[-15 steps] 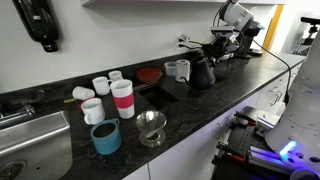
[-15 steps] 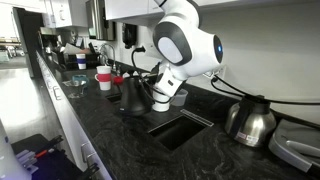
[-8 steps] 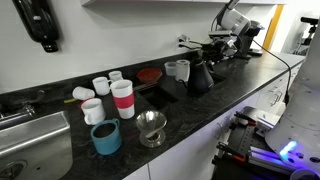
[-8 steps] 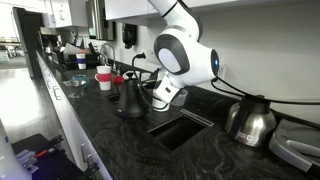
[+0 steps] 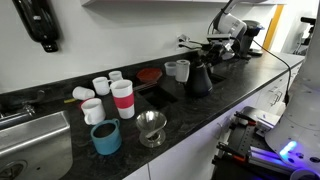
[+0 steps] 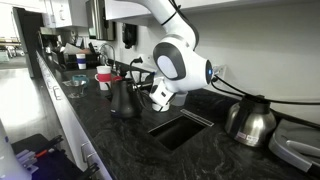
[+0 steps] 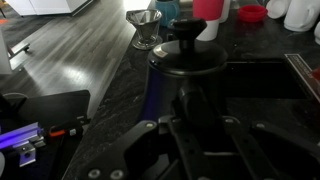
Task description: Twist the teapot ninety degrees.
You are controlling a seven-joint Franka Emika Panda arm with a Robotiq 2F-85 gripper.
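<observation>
The matte black cone-shaped teapot stands on the dark counter next to a white mug. It also shows in the other exterior view and fills the wrist view. My gripper sits behind the pot at its side handle, which runs between the jaws. The jaws look closed on the handle, though the wrist view is very dark there. In an exterior view the gripper is right beside the pot.
A shiny silver kettle stands near the counter's end, beside a recessed opening. A red-and-white cup, a blue cup, a metal dripper, small white cups and a sink lie further along.
The arm has moved a little along the counter and the teapot has shifted slightly with it, towards the cups. Nothing else has moved.
</observation>
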